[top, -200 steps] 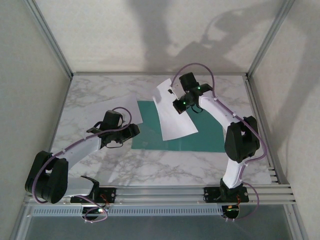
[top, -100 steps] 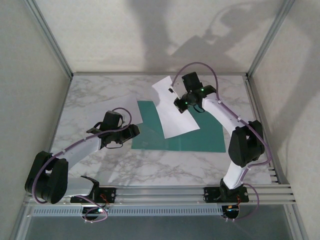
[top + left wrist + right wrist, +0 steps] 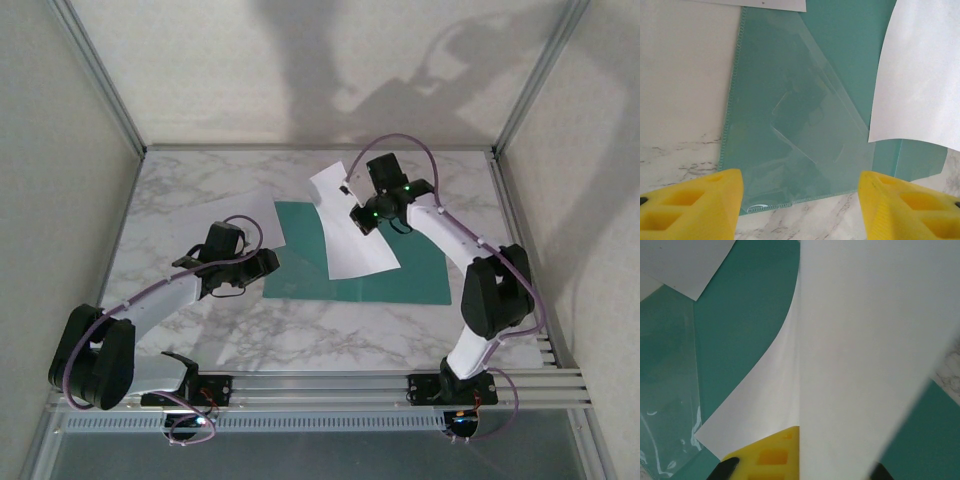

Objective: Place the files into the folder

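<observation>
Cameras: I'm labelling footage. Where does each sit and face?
Top external: above and behind the bases, looking down on the table; both arms show.
Left wrist: on the left hand, facing down at the folder; open yellow fingers show.
Right wrist: on the right hand, facing the held sheet; one finger shows.
Shared: folder and sheet appear in all.

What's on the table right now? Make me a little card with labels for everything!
Table: white marble with grey veins
Folder: teal, lying open and flat
Held sheet: white paper, curved, far end lifted above the folder
Spare sheet: white paper, flat on the table by the folder's far left corner
Right tool: pinching the held sheet
Left tool: open, holding nothing, at the folder's left edge
</observation>
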